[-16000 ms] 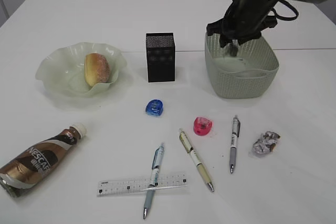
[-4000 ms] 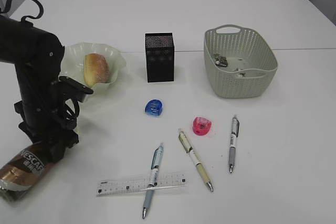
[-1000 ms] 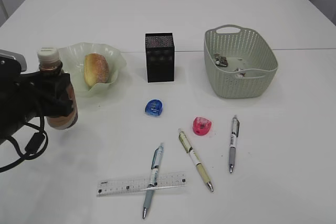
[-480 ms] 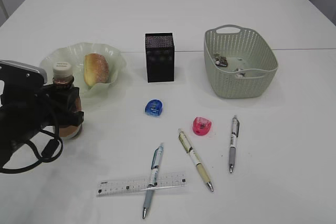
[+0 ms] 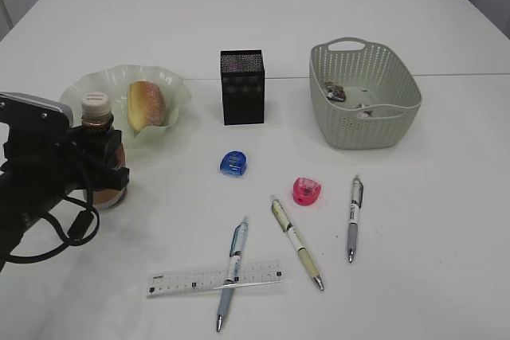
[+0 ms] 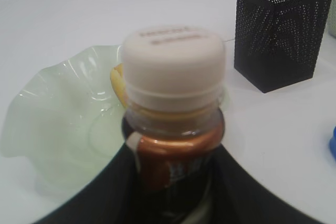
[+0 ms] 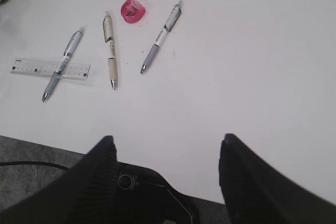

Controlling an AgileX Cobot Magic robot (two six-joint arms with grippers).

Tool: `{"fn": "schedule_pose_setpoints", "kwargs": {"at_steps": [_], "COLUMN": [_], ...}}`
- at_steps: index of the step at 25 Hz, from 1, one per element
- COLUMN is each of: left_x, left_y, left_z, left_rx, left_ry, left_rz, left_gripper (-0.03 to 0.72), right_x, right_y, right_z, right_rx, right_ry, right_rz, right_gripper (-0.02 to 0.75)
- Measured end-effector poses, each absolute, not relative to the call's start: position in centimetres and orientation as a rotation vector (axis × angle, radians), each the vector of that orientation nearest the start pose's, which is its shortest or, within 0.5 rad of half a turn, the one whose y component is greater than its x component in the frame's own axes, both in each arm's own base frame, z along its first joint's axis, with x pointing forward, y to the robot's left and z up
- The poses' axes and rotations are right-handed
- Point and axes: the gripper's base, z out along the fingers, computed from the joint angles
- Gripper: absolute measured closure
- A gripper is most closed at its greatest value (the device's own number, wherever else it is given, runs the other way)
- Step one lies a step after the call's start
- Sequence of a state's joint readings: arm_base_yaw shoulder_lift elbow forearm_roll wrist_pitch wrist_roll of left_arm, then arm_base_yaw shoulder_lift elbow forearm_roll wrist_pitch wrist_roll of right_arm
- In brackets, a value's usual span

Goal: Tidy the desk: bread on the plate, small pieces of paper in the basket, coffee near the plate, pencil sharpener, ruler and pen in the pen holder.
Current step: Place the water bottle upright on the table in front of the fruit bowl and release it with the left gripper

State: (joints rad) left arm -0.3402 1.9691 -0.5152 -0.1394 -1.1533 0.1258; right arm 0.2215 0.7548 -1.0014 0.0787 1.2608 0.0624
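A broad white table (image 5: 446, 220) fills the scene under soft, even light. Beyond its near edge lies grey speckled floor (image 7: 31, 156); pale panels stand behind.

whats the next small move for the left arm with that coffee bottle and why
Probably open the left gripper and back away. The coffee bottle stands upright, its base apparently on the table right beside the plate that holds the bread, so it seems placed already. The jaws are closed around its body. Three pens, the ruler and two sharpeners lie loose, waiting.
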Motion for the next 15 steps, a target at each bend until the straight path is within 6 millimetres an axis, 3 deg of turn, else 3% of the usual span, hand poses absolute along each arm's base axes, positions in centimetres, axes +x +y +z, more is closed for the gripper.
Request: {"fn": "schedule_pose_setpoints", "kwargs": {"at_steps": [4, 7, 11, 15], "left_x": [29.19, 29.2, 29.2, 29.21], "left_y": [-9.11, -9.07, -9.06, -9.0], "left_z": [10.77, 10.77, 10.75, 10.75], "left_rx": [0.273, 0.27, 0.269, 0.262], "left_ry": [1.766, 1.766, 1.768, 1.77], "left_rz": [-0.081, -0.077, -0.076, -0.073], "left_gripper": [0.425, 0.34, 0.161, 0.111], "right_x": [10.09, 10.09, 10.08, 10.08], "right_y": [2.97, 2.97, 2.99, 3.0], "right_z": [37.5, 37.5, 37.5, 37.5], "right_rx": [-0.2, -0.2, -0.201, -0.201], "right_ry": [2.499, 2.499, 2.499, 2.499], "right_rz": [0.221, 0.221, 0.224, 0.227], "right_gripper": [0.287, 0.287, 0.287, 0.287]}}
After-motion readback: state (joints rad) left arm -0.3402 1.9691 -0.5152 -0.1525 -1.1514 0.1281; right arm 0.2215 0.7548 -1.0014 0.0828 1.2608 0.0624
